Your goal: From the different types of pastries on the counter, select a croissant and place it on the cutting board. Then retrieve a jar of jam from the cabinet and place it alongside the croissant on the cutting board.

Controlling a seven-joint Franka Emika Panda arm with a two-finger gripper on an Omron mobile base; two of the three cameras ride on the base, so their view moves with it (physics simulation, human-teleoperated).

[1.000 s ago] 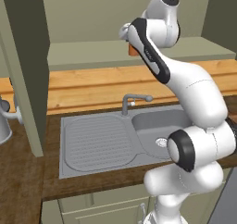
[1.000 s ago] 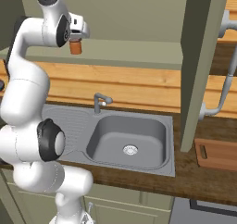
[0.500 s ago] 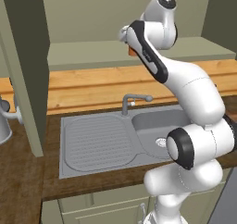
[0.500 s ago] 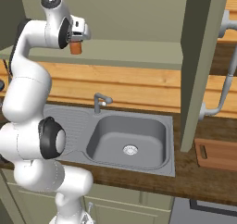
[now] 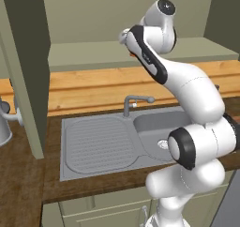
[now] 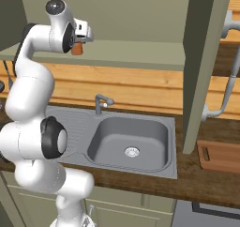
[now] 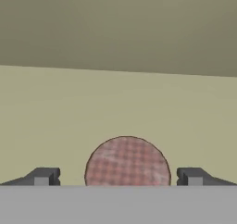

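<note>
A grey sink (image 6: 129, 139) with faucet (image 6: 100, 102) sits in the dark wooden counter (image 6: 206, 184).

Rendering evenly and fairly brightly, with soft, diffuse light and no glare. Showing only faint shading under the cabinet shelf (image 6: 140, 57) and inside the sink basin (image 6: 129, 137). Looking slightly coarse and soft-edged throughout; no edge distortion.
</note>
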